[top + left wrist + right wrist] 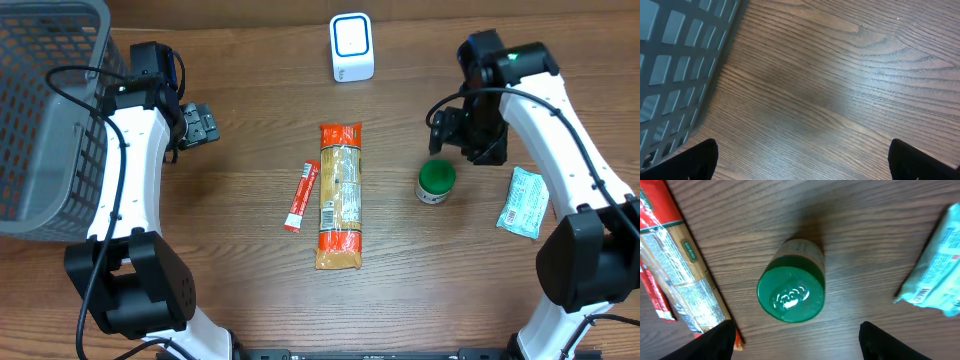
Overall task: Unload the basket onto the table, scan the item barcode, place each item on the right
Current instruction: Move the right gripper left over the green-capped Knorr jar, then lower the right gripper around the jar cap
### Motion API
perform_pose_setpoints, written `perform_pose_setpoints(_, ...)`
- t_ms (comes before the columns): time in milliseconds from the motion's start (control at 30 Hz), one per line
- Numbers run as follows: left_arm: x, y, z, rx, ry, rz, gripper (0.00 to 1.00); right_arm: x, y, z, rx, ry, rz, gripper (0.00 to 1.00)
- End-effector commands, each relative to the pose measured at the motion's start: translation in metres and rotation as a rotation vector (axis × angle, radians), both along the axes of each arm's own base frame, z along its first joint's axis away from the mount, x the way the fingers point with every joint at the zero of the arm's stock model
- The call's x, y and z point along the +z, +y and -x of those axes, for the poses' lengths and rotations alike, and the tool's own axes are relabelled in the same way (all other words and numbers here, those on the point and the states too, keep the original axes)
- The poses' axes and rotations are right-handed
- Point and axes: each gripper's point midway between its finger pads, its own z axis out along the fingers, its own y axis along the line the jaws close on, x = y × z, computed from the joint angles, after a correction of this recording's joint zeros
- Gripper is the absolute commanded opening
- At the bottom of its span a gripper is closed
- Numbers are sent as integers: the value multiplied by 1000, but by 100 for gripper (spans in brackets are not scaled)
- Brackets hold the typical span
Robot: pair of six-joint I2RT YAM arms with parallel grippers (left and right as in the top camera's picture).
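Green-lidded, the jar [436,182] stood upright; the right gripper [797,342] hovered directly over it, jaws apart and empty; the left gripper [802,165], far from the jar, gaped too. An off-centre squeeze might have tipped the jar toward the pasta packet [339,196] beside it.
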Motion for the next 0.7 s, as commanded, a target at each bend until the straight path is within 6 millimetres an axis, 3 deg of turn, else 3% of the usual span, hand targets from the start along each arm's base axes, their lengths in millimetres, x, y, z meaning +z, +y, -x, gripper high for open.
perform_pose_setpoints(0,9,0,-4,-10,-23,-2,100,-10,4,6,-20,13,-4,80)
perform_pose_setpoints(133,9,0,-4,-10,-23,-2,100,-26,11,9,-2,16,-3,82)
perform_pose_setpoints(167,9,0,-4,-10,-23,-2,100,-30,12,9,1,17,-2,93)
perform_pose_setpoints(267,9,0,-4,-10,-23,-2,100,-45,16,10,14,8,-5,93)
perform_pose_setpoints(567,9,0,-4,-10,-23,-2,99,-64,22,9,31,-12,-10,84)
perform_pose_setpoints(667,9,0,-4,-10,-23,-2,100,-65,22,8,32,-19,-3,75)
